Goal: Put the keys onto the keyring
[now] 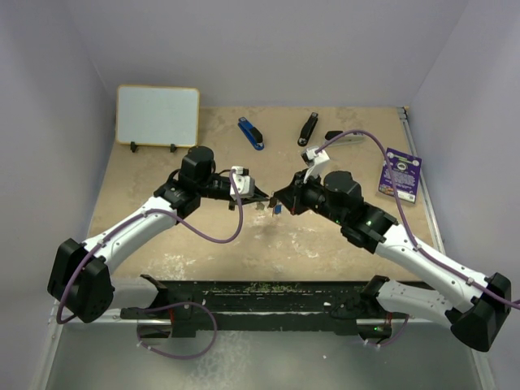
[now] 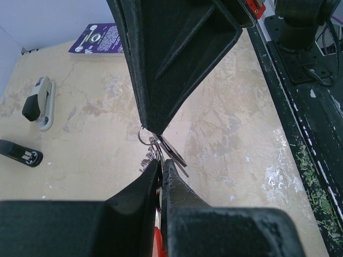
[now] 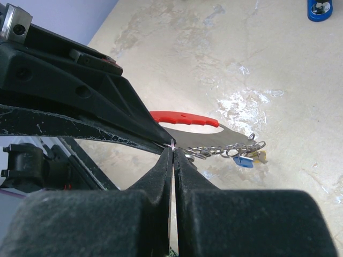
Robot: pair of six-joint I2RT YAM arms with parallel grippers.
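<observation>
The keyring hangs between my two grippers above the middle of the table (image 1: pixel 325 244). My left gripper (image 1: pixel 258 198) is shut on its red fob (image 3: pixel 185 119); red shows between the left fingers (image 2: pixel 157 241). My right gripper (image 1: pixel 281 201) is shut on a thin silver ring (image 3: pixel 172 143) at the fob's near end, tip to tip with the left gripper (image 2: pixel 161 160). A chain of small rings (image 3: pixel 230 151) runs right from the fob's grey plate and carries a blue key (image 3: pixel 244 160) and a yellow one (image 3: pixel 261 156). The blue key shows below the grippers (image 1: pixel 277 209). Other keys are hidden.
A blue stapler (image 1: pixel 251 133), a black stapler (image 1: pixel 307 127) and a grey stapler (image 1: pixel 345 138) lie at the back. A purple card (image 1: pixel 400 173) lies at the right, a whiteboard (image 1: pixel 158 115) stands at the back left. A black rail (image 1: pixel 268 296) runs along the near edge.
</observation>
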